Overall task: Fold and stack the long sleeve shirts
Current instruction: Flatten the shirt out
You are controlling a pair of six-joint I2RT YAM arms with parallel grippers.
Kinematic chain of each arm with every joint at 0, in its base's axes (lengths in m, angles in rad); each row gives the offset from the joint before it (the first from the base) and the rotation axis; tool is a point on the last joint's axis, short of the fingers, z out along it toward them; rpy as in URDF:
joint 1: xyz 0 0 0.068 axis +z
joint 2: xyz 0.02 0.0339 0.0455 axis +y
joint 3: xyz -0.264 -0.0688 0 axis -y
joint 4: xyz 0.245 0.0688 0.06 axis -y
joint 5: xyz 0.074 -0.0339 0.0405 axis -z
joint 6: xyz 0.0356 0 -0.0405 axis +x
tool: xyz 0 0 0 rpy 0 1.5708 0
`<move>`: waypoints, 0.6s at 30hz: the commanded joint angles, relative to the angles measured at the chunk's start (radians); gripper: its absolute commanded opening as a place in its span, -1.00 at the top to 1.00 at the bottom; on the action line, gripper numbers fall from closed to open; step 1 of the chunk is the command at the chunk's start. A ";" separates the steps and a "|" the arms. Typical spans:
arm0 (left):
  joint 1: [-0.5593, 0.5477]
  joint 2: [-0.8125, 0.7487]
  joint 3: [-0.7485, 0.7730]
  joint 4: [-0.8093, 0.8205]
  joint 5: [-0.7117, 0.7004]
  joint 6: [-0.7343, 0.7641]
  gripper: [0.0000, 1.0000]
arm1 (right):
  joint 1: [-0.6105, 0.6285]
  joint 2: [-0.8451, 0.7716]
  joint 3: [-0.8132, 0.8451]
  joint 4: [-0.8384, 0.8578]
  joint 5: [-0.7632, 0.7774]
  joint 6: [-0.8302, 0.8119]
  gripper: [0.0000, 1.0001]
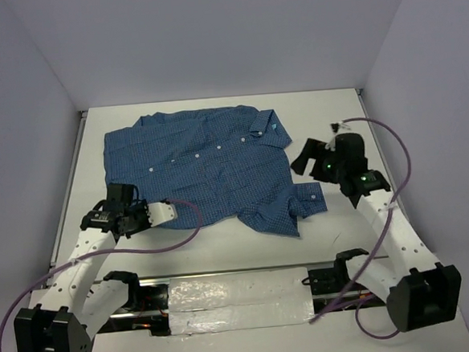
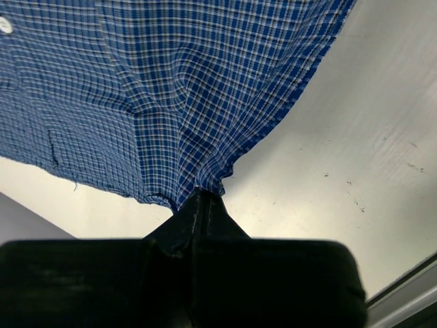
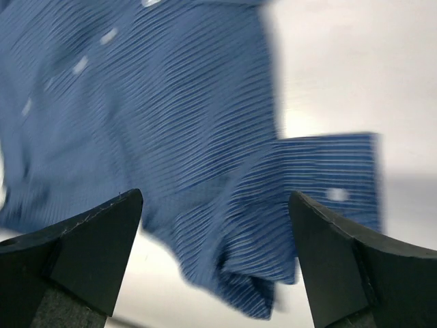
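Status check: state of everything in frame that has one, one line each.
shirt, spread on the table, buttons up, one edge pinched up.
left hand, shut on the shirt's edge.
right hand, open, empty, near the cuff.
cuff, lying flat, not gripped.

A lab test booth: plain pale walls (image 1: 208, 33) close three sides of the white table (image 1: 319, 114), my arms (image 1: 81, 263) bolted at its near edge.

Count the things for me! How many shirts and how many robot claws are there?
Shirts: 1, the blue checked shirt
Claws: 2, the left claw pinching the shirt's edge, and the right claw open
Total: 3
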 commanded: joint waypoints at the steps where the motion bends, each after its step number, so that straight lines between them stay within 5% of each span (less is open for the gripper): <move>1: -0.001 -0.040 -0.011 0.018 -0.005 -0.032 1.00 | -0.164 0.069 0.000 -0.070 0.032 0.080 -0.88; 5: -0.001 -0.048 -0.034 0.041 -0.033 -0.058 1.00 | -0.292 0.194 -0.010 0.008 0.055 0.137 -0.93; 10: -0.001 -0.066 -0.039 0.044 -0.025 -0.106 1.00 | -0.291 0.436 0.072 -0.045 0.266 0.004 -0.84; 18: -0.001 -0.091 -0.079 0.085 -0.018 -0.173 1.00 | -0.225 0.573 0.078 -0.058 0.317 -0.015 -0.79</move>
